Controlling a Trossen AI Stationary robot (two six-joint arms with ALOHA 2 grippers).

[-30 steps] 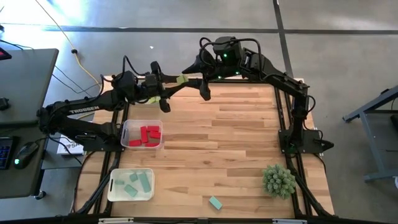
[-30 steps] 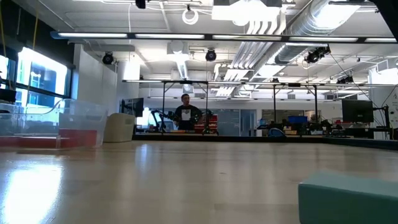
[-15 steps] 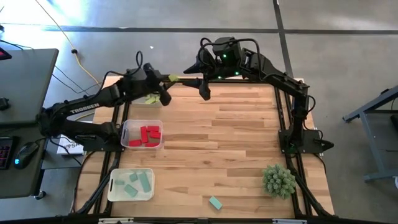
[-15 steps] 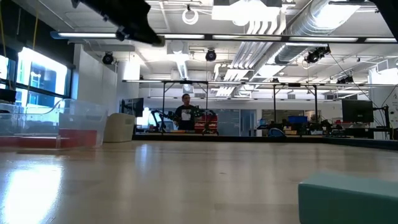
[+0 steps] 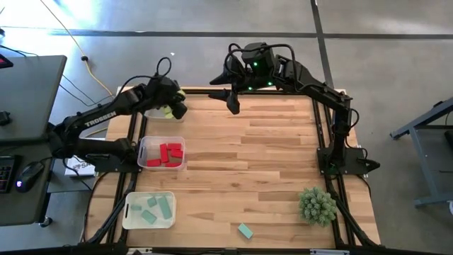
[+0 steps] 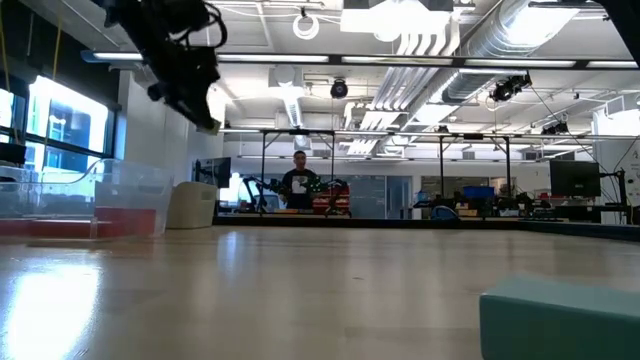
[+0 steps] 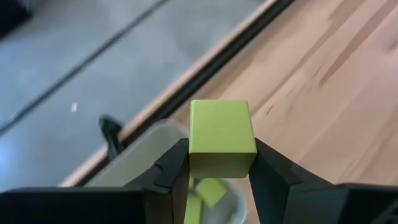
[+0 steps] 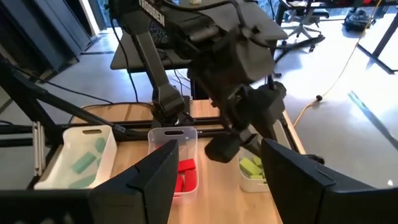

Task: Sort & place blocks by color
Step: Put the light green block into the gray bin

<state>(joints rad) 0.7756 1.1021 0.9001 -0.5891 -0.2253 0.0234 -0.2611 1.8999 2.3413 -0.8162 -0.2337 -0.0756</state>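
Yellow-green block (image 7: 221, 137) — dark fingers (image 7: 173, 171); red blocks (image 5: 168, 154).

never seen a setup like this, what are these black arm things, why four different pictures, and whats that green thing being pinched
These are two robot arms at a wooden table, each ending in two fingers. One camera looks straight down, one sits at tabletop height, and one rides on each wrist.

The left gripper holds a yellow-green block between its fingers, above a clear bin at the table's far left corner that already holds yellow-green blocks. The right gripper hangs open and empty over the far edge.

Also on the table: a bin of red blocks, a bin of teal blocks, one loose teal block near the front edge, and a spiky green plant ball. The job appears to be sorting blocks by colour.
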